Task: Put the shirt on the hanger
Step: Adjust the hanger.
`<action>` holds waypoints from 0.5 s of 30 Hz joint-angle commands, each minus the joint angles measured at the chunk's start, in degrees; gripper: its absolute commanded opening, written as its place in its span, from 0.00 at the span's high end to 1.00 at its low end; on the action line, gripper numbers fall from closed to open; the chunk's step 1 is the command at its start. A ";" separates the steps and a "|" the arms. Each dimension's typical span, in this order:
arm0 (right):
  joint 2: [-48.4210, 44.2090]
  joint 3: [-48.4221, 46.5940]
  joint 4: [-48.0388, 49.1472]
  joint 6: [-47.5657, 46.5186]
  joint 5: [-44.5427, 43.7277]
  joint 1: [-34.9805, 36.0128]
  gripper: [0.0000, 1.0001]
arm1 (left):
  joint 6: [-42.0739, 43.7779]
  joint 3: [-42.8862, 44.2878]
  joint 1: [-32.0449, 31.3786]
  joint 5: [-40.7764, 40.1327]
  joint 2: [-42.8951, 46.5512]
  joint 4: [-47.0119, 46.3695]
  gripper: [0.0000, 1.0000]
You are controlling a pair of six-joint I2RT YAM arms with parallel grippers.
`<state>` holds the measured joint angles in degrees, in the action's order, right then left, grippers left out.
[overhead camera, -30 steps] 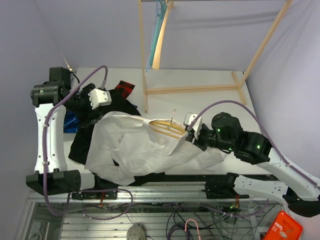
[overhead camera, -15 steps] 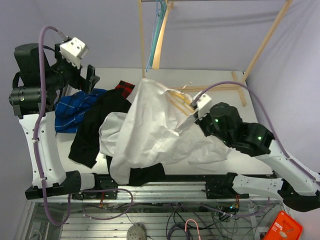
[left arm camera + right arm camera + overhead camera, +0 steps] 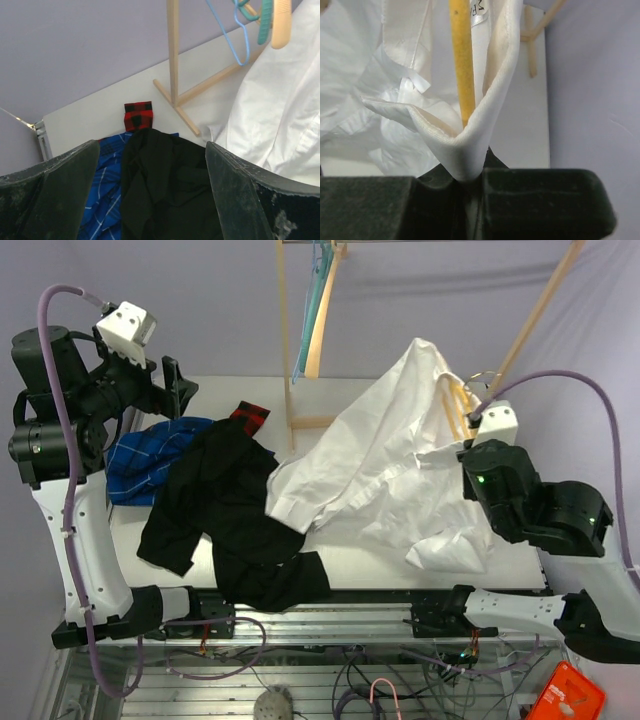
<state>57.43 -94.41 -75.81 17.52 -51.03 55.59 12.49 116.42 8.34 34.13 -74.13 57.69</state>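
Note:
The white shirt (image 3: 375, 455) hangs from my raised right gripper (image 3: 462, 440) and trails down to the table. In the right wrist view my right gripper (image 3: 470, 177) is shut on a fold of the shirt (image 3: 475, 145) collar. The yellow hanger (image 3: 462, 60) runs down inside that fold; whether it is clamped too is hidden. From above, the hanger (image 3: 455, 405) pokes out at the shirt's top. My left gripper (image 3: 175, 385) is open and high over the table's left; its view shows the left gripper (image 3: 150, 200) empty above the black garment (image 3: 165, 190), with the shirt (image 3: 280, 110) to the right.
A black garment (image 3: 235, 505) and a blue plaid shirt (image 3: 145, 455) lie at the left, a red plaid piece (image 3: 250, 417) behind them. A wooden rack (image 3: 290, 390) stands at the back with a teal hanger (image 3: 318, 290) and a pale wooden hanger (image 3: 325, 330).
My right arm has swung up and to the right, lifting the shirt and hanger off the pile. My left arm has risen and pulled back to the left, clear of the shirt.

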 commanded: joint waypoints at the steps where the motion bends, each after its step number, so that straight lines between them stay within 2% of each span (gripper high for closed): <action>1: -0.59 -6.01 -3.26 6.01 -9.08 -0.72 1.00 | -3.53 -2.89 0.54 4.11 2.57 -2.12 0.02; 3: 2.42 -6.73 -3.11 6.29 -8.90 -1.06 1.00 | -5.76 -4.64 0.47 5.86 2.67 -6.05 0.00; 7: 7.73 -6.71 -0.61 4.20 -5.11 -1.04 1.00 | -18.33 -6.23 0.14 13.94 0.59 -21.32 0.02; 11: 2.37 -1.80 11.55 -4.51 5.53 -1.04 1.00 | -37.83 2.98 -4.01 33.07 -9.94 -39.59 0.02; 14: -0.96 4.33 15.82 -8.52 14.71 -1.16 1.00 | -53.56 6.82 -7.68 36.72 -15.18 -59.00 0.02; 15: -0.53 6.05 15.53 -9.14 16.34 -1.19 1.00 | -55.63 9.02 -8.42 36.23 -16.85 -61.00 0.02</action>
<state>61.52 -92.38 -68.60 14.31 -44.93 54.65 -21.41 119.85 3.29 59.72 -86.19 21.76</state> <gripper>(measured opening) 0.057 0.984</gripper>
